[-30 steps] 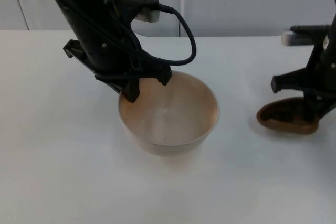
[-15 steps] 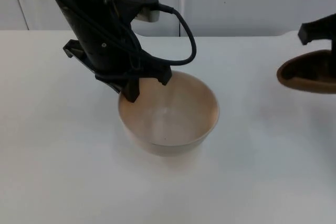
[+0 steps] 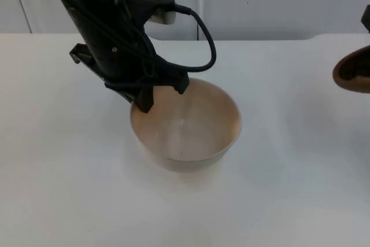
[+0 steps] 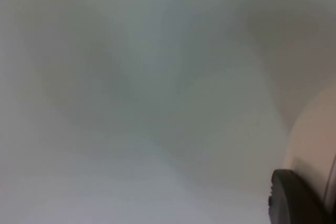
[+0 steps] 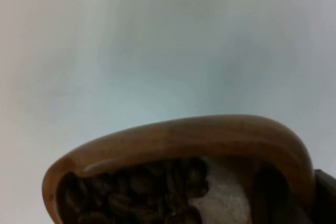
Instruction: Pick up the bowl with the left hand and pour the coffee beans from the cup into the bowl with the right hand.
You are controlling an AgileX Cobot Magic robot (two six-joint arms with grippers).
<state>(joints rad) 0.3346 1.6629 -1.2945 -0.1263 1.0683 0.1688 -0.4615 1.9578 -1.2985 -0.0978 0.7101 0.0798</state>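
The bowl (image 3: 185,125), pale and cream-coloured with a warm tan inside, sits near the middle of the white table (image 3: 277,201), and the left gripper (image 3: 151,98) is at its rim at about ten o'clock, one finger down inside the wall and the other outside it, the jaws pinching that rim. In the left wrist view a black fingertip (image 4: 294,198) lies against the bowl's (image 4: 315,145) cream wall, which fits that grip. The bowl looks stiff and smooth, probably light while empty, so a pinch on one edge should lift it, though it may tip toward the free side at four o'clock, and more so once beans land in it; a firm, deep bite on the rim seems wise. Far out at three o'clock, at the table's edge, the brown wooden cup (image 3: 354,73) hangs in the air, well apart from the bowl. The right wrist view shows the cup (image 5: 178,171) as a rounded wooden scoop with dark coffee beans (image 5: 136,195) heaped in it and the right gripper (image 5: 294,203) clamped on its wall, one finger inside and one outside. The wood looks rigid and not slippery; the beans are loose and will roll, so the cup needs to stay level until it is over the bowl.
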